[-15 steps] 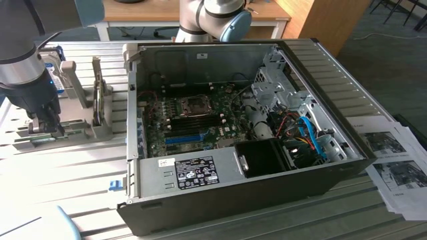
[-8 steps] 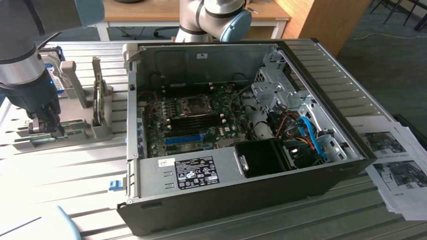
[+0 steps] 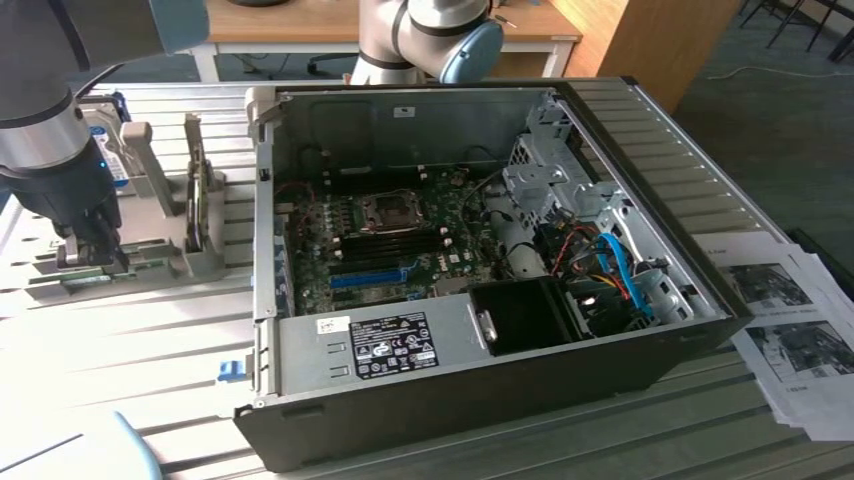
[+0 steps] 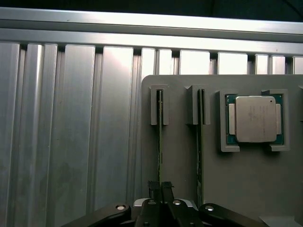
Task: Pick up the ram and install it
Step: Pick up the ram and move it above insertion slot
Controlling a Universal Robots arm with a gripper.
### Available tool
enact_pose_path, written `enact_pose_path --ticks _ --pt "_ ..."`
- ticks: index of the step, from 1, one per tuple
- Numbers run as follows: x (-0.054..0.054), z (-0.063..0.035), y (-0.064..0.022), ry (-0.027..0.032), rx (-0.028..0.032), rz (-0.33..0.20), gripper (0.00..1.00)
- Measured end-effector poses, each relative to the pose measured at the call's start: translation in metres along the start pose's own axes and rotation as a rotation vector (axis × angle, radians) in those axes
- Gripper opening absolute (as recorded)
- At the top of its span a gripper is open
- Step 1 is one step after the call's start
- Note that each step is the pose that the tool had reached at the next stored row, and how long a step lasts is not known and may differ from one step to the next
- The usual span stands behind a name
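Ram [image 4: 159, 142]: found standing on edge in the slotted grey holder [image 4: 180, 165], which is placed to the exterior view's left of the open computer case [image 3: 467, 400]. The gripper [image 4: 160, 187] is set over it, jaws closed onto the stick's two faces. A second stick [image 4: 199, 142] is held just beside it, and a processor [image 4: 255, 118] is seated beyond. Judgement: the lift is best made straight along the guide slots, with the stick kept upright so the neighbour is not brushed.

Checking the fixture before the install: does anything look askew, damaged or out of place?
Nothing stands out. The ram and the second stick stand straight in the tray slots, the CPU sits square in its pocket, and the end effector is closed on the ram.
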State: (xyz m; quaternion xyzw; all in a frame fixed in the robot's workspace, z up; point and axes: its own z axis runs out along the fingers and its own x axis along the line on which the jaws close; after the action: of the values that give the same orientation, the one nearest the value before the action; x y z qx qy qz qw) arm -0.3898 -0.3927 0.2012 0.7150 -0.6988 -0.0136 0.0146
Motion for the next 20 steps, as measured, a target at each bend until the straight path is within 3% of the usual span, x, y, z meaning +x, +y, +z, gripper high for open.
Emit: enact_pose_path --ticks 8,20 --pt "0.000 -0.0040 0.0001 0.0000 0.0000 0.000 0.11" --pt "0.000 -0.0189 0.0007 0.0000 0.0000 0.000 0.11"
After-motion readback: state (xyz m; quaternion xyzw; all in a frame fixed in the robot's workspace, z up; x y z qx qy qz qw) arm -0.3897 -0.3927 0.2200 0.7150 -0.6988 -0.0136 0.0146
